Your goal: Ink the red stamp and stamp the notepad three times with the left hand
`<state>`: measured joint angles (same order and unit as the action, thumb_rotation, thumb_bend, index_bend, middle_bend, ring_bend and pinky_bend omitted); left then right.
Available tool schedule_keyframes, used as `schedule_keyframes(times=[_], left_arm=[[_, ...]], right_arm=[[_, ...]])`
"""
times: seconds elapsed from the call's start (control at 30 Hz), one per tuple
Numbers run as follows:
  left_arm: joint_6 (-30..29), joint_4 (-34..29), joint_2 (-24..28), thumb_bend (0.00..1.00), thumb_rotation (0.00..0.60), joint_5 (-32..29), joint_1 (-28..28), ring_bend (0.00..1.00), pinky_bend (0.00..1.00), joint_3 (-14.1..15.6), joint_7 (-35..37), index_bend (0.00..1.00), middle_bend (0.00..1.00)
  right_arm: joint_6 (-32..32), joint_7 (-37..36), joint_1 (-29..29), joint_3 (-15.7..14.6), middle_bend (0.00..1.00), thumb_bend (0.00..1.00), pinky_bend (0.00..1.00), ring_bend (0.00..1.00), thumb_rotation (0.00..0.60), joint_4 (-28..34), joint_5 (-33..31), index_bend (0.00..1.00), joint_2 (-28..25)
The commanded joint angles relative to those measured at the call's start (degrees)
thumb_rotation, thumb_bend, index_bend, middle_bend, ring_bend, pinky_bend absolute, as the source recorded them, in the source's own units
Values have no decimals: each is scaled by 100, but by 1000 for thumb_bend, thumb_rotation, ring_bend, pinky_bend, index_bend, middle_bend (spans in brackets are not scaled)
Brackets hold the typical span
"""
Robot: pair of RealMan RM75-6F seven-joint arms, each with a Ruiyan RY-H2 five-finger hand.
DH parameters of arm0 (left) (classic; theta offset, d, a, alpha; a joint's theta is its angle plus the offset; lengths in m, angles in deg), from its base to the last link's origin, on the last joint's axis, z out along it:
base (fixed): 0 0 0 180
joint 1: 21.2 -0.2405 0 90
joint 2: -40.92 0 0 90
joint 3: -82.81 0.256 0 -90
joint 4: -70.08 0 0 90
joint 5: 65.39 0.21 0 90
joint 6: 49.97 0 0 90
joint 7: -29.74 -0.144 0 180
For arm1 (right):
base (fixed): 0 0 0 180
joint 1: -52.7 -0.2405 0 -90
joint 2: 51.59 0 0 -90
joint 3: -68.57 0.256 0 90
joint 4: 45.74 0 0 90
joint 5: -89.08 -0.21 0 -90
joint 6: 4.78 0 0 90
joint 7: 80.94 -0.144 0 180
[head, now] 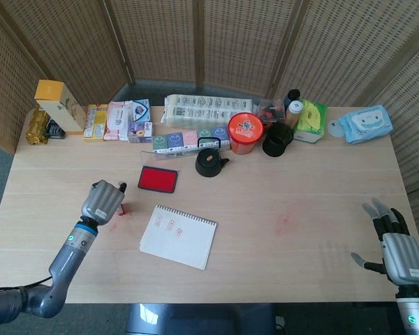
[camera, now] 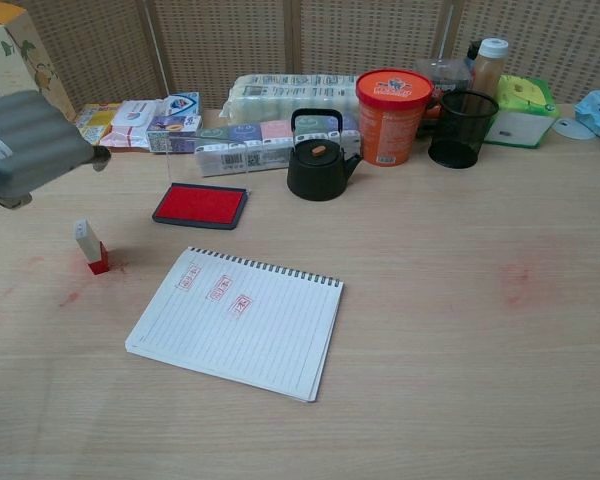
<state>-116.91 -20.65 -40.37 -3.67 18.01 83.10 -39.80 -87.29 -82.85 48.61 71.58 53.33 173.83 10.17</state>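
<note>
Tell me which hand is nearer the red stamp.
Left. The left hand hovers just beside the red stamp, which stands free on the table; the right hand sits far across at the table's opposite edge.

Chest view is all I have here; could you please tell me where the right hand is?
Observer: The right hand is at the table's near right corner, fingers spread, holding nothing.
Operator: Thank you. Does the left forearm cross the notepad?
Observer: No. The left hand is just left of the stamp, and its forearm runs back to the near left edge, apart from the notepad.
</note>
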Motion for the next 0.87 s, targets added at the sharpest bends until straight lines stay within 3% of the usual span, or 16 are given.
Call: schedule_keyframes(times=[0.03, 0.13, 0.23, 0.33, 0.43, 0.57, 0.87], left_arm=[[-373, -579, 752, 172, 600, 527, -379, 786, 871, -23, 1348, 110, 647], [-598, -680, 1126, 155, 600, 1001, -657, 434, 622, 47, 2461, 30, 318], [-847, -742, 1446, 164, 600, 1361, -969, 243, 469, 164, 3458, 0, 131], [-1152, -806, 1712, 148, 600, 1555, -1344, 99, 321, 299, 4304, 0, 20], [-1365, -901, 1917, 111, 600, 1562, -1759, 42, 248, 450, 5138, 0, 0], [-1618, -852, 1990, 135, 600, 1664, -2167, 39, 242, 552, 5981, 0, 0], [-2406, -733, 1977, 140, 600, 2282, -2769, 29, 225, 603, 6567, 0, 0]], right_arm=[[-36, 17, 14, -9, 0, 77, 0, 0, 600, 18, 33, 0, -1], [-80, 40, 29, -22, 0, 78, 0, 0, 600, 42, 83, 0, 1], [-130, 62, 44, -37, 0, 71, 0, 0, 600, 54, 147, 0, 4], [-217, 105, 56, -38, 0, 35, 0, 0, 600, 16, 241, 0, 33], [-331, 178, 71, -3, 0, 9, 0, 0, 600, -141, 284, 0, 148], [-455, 228, 87, 47, 0, 6, 0, 0, 600, -285, 302, 0, 283], [-685, 181, 171, 92, 0, 7, 0, 0, 600, -307, 345, 0, 295]])
